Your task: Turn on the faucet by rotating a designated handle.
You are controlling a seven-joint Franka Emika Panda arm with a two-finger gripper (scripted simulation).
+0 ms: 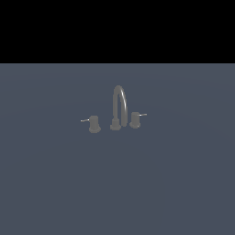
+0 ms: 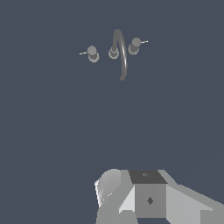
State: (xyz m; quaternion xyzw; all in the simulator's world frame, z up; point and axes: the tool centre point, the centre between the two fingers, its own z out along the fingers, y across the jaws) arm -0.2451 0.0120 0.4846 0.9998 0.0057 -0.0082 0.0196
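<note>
You have one faucet point(image 1: 119, 106) with one arched spout point(image 1: 120, 98) and two knobs: one handle point(image 1: 135, 120) levered toward the exterior view's right, one twin knob point(image 1: 94, 124) levered left; one gripper point(image 2: 131, 197)

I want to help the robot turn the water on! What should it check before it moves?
1. Faucet standing upright: ok.
2. Right-pointing handle in view: ok.
3. Its lever free, nothing touching it: ok.
4. Other knob told apart, lever pointing the opposite way: ok.
5. End effector near the handle: not ok, it is far off.
6. End effector open: cannot tell, fingers not visible.
</note>
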